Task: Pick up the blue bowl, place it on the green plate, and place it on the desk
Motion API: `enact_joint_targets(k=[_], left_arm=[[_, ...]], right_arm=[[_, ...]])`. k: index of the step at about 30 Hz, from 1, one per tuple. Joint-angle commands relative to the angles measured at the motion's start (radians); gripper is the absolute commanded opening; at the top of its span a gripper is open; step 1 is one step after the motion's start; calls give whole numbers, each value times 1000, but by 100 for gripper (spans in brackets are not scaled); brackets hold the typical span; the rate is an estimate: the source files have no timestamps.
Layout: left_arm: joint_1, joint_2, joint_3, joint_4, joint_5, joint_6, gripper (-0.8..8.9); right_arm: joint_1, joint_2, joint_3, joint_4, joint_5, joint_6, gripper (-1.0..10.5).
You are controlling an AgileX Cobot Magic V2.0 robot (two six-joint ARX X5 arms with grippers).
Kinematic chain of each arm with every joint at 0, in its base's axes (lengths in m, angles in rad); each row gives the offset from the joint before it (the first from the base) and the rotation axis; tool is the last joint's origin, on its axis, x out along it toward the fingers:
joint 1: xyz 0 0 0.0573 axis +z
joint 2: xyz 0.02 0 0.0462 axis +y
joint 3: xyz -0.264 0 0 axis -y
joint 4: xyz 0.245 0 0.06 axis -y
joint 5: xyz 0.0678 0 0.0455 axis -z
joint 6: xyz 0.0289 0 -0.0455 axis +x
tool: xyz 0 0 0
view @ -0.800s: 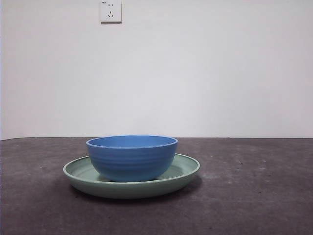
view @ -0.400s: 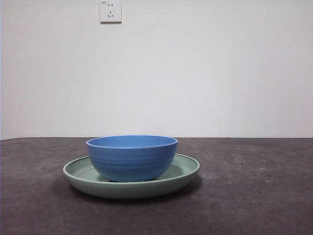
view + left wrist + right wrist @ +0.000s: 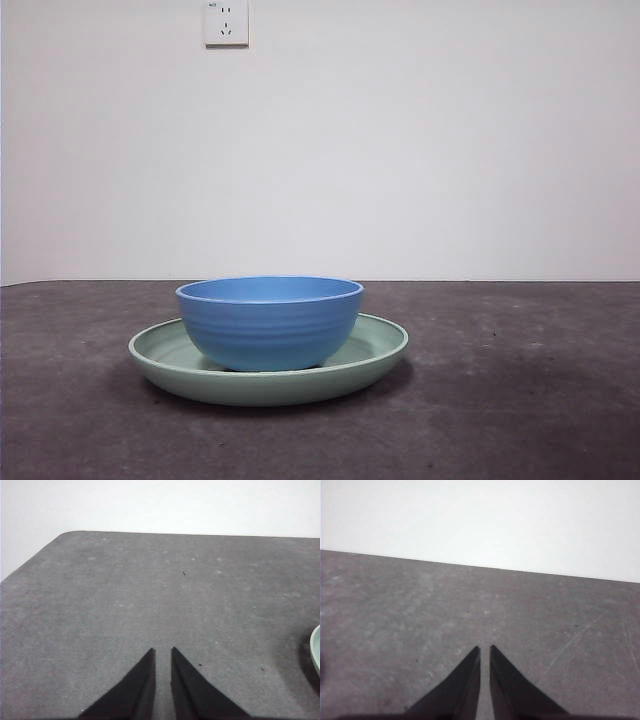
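Observation:
The blue bowl (image 3: 270,322) stands upright inside the green plate (image 3: 375,345), which rests on the dark grey desk (image 3: 520,400), a little left of centre in the front view. A sliver of the plate's rim (image 3: 316,650) shows at the edge of the left wrist view. My left gripper (image 3: 162,651) is shut and empty over bare desk, apart from the plate. My right gripper (image 3: 484,648) is shut and empty over bare desk, with neither the bowl nor the plate in its view. Neither arm shows in the front view.
A white wall stands behind the desk, with a power socket (image 3: 226,22) high on it. The desk's rounded far corner (image 3: 70,534) shows in the left wrist view.

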Motion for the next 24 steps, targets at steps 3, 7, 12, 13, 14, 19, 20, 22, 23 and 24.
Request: enact_joint_targets(k=[3,7,12,13,14,19,20,22,23,24], left_arm=[[2,-2,-21,-9,-4,-3,51],[2,-2,-21,-9,-4,-3,51],[2,-2,-21,-9,-4,-3,51],[2,-1,-21,-9,-4,-3,51],[2,-2,-21,-9,-4,-3,51],[2,-1,-21,-9,-4,-3,51],[2,-1,-21,-8,-4,-3,51],[2,-1,-21,-9,-4,-3,51],[2,-1,-21,-9,-4,-3,51],[2,-1,-21,-9,-4,-3,51]], right_arm=[[-7,-40,-87,52,56,-33,27],[-6,-63,-119,37,127,-10,27],[-6,-104,-119,-2,183,3,27],[-6,-114,-119,-21,183,5,27],[-6,-123,-119,-44,183,9,27],[-3,-141,-118,-134,171,56,27],[-1,-141,-118,-138,170,58,27],[1,-141,-118,-136,172,57,27],[1,-141,-118,-134,172,57,27],[1,-141,-118,-130,174,57,27]])
